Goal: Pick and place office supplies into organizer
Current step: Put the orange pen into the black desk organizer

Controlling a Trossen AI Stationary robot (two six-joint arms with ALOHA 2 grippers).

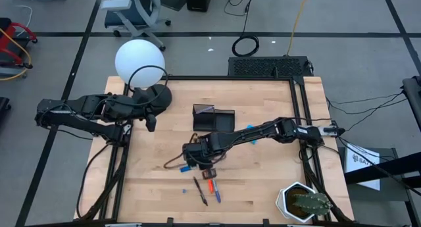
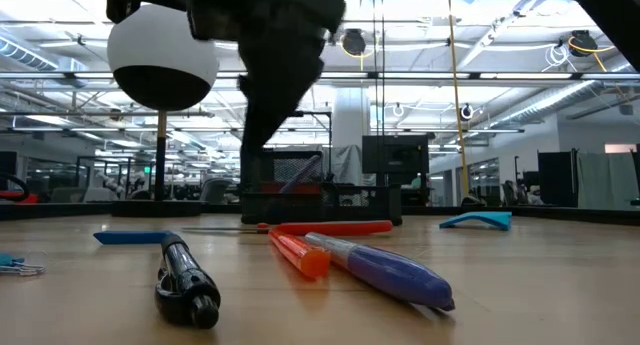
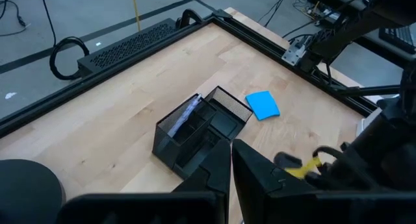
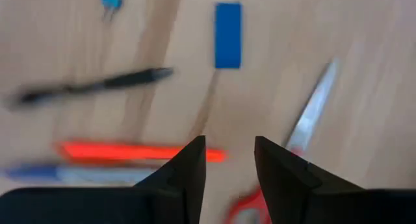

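- Left gripper [image 1: 150, 124], fingers pressed together and holding nothing, waits at the table's left edge beside the round black lamp base [image 1: 156, 97]; the supplies lie well apart from it, so the right arm is by far the nearer
- The black organizer [image 1: 214, 118] stands near mid-table, up-table of the right gripper, with something thin already standing in one compartment; a bright blue pad [image 3: 262, 104] lies just beside it on the right arm's side
- Right gripper [image 4: 229, 160] hangs low over the cluster of supplies, fingers parted a little with nothing between them
- Directly ahead of its fingertips lies the orange pen [image 4: 130, 150], long axis crosswise to the gap between the fingers; I judge a descent would put a finger on it
- Nearer the gripper than that, a blue pen [image 4: 58, 173] lies parallel; beyond it, a black pen [image 4: 97, 84] runs roughly the same way, slightly slanted
- The red-handled scissors [image 4: 305, 130] lie to one side of the fingers, blades pointing away from the gripper, handles partly hidden under a finger
- A small blue eraser [image 4: 228, 34] lies farther ahead, long axis pointing away
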